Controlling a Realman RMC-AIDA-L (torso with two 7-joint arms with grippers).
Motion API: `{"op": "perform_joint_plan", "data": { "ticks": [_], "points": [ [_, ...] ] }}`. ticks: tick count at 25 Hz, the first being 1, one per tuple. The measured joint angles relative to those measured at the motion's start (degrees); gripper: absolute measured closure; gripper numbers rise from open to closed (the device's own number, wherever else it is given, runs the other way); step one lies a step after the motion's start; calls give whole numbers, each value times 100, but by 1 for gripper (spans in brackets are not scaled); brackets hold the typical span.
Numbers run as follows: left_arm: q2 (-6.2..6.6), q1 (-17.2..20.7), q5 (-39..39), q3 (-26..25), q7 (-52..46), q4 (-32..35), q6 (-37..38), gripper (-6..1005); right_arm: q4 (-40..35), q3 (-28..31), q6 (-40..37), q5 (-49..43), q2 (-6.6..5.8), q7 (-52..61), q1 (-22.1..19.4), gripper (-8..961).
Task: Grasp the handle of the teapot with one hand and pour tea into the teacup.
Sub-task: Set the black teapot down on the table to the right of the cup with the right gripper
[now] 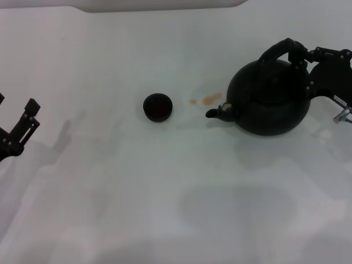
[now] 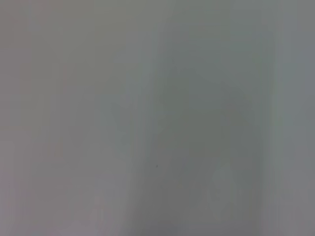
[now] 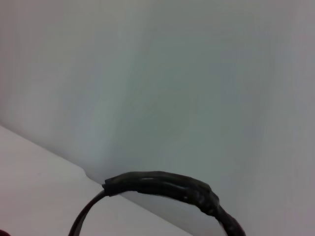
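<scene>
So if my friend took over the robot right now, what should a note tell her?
Right claw: at the handle on the teapot's right side; whether it has closed on it cannot be told.
Left claw: open, idle at the table's left edge.
Teapot: upright on the table, spout pointing toward the teacup, which sits apart to its left.
Brownish spots lie between them.
Done: reach to the handle; grip uncertain.
Left: lift, carry to the cup, pour.

No readable text

No words, labels, brands, numbers or signs can be read in any view; nothing legible
</scene>
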Motion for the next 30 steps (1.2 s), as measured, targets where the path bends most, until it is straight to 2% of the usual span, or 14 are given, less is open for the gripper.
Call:
{"op": "perform_joint_plan", "data": {
  "ticks": [8,11,30],
  "points": [
    [0,0,6,0,5,0,55,202,-2,3,3,-7,15,-8,-12,816],
    [0,0,6,0,7,0,55,202,-2,0,3,-52,15,-15,-18,710],
    [0,1,15,0,9,0,55,202,-2,83,114,-189,-18,-72,-81,517]
  ]
}}
